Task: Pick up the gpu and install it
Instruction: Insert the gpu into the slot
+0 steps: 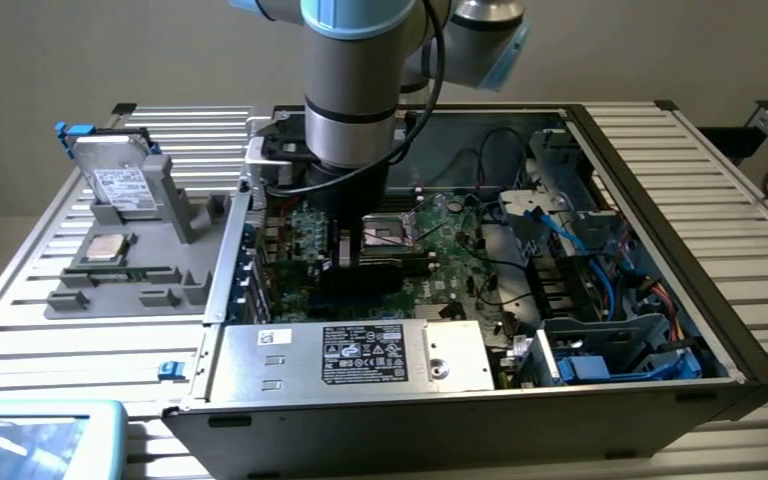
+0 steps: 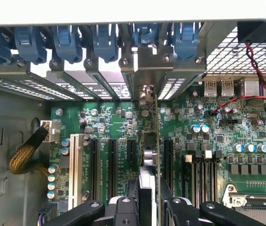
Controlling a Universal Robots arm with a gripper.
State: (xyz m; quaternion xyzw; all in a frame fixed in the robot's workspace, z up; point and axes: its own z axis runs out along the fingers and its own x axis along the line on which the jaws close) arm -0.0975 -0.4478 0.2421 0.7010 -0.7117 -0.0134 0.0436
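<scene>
Grips the gpu [image 2: 148, 155] firmly in the hand [image 2: 148, 197], on edge over the motherboard [image 2: 109, 117], long axis pointing bracket-first toward the rear slot covers [image 2: 90, 75].

Arm [image 1: 351, 90] vertical, hand [image 2: 148, 207] (fingers [image 2: 123, 211] clamped on the gpu [image 2: 150, 157]) pointing down

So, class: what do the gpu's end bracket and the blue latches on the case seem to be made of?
End bracket of the gpu: bare metal, probably steel, from its silver-grey sheen. Blue latches: likely moulded plastic, evenly coloured, softly glossy, rounded.
</scene>
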